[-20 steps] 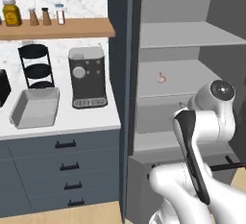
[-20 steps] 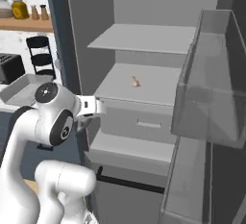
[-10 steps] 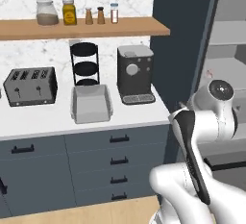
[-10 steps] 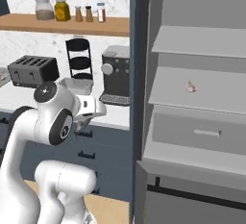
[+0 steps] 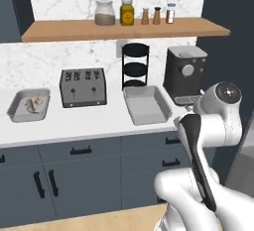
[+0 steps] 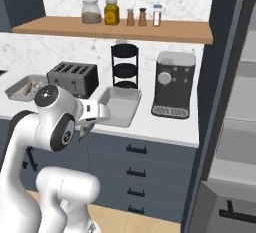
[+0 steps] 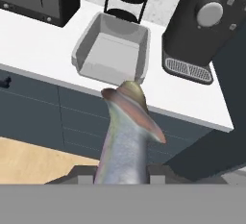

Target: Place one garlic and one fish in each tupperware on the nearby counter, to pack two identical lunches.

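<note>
Base has driven left since 1 s ago: both base views then faced the open dark fridge w/ its grey shelves; now they face the long white countertop (image 5: 99, 121) over dark blue-grey cabinets. That is camera travel, not object travel. Meaning for task: I judge the fetch leg done and the approach to drop-off under way. The shallow light-grey rectangular tupperware nearest me (image 7: 113, 55) sits on the counter btwn the black three-tier round rack (image 5: 135, 66) and the counter edge, looks empty, just beside the black coffee machine (image 5: 184, 74). The second grey tupperware (image 5: 17, 113), far left beyond the dark four-slot toaster (image 5: 83, 86), holds pale contents; one looks like a pinkish-beige garlic bulb (image 5: 37, 100), too small to sort out. My gripper (image 7: 120, 177) is pinching the slender grey-brown fish (image 7: 125, 136), tail up, short of the counter, over the cabinet fronts. Fingertips cut off at frame bottom in hand view; in base views my own arm hides the fish.
</note>
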